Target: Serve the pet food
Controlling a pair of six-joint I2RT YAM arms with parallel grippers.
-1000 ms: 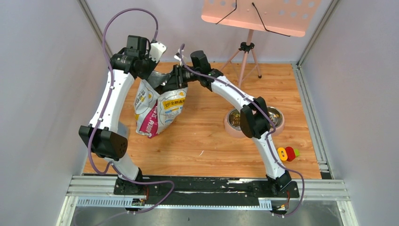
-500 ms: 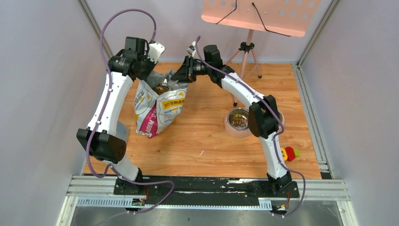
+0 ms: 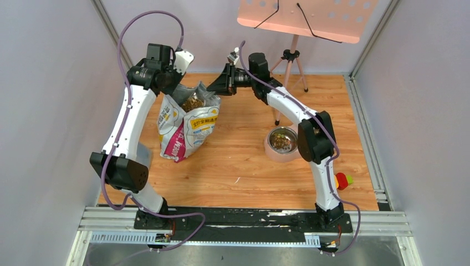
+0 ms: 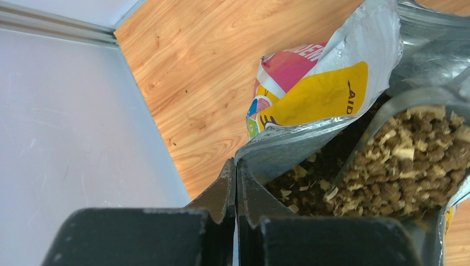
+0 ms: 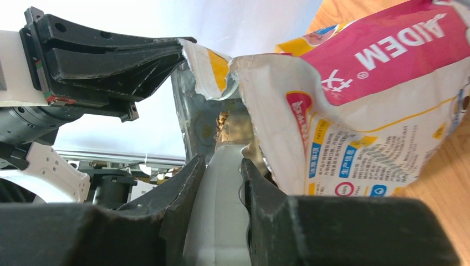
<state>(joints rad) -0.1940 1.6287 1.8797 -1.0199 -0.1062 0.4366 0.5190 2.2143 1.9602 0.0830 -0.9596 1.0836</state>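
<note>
Two grippers work over one opened bag (image 3: 194,130) of pet food (image 4: 410,160) on the wooden table (image 3: 244,166). The left gripper (image 4: 236,166) is pinched tight on the bag's foil rim, its two fingers pressed flat together with only the edge of the bag between them. This holds the mouth of the bag up and open. The right gripper (image 5: 220,166) is clamped on the pale handle of a single plastic scoop (image 5: 219,221), one finger on each side of it.

The scoop's cup sits at the bag's mouth, heaped with brown kibble (too many pellets to count). More loose kibble lies in the bag just below and beside it. A second, smaller helping lies in one of the two metal bowls (image 3: 277,157), which stand on the table well apart from the bag, to its right. That puts kibble in three places: the scoop, the bag and the bowl.

The bag is white, yellow and magenta, and stands slumped but upright. Behind the table rises one pink music stand (image 3: 299,19) on a tripod. One small red-and-green toy (image 3: 343,180) lies near the table's right edge, partly hidden by the right arm (image 3: 313,141).
</note>
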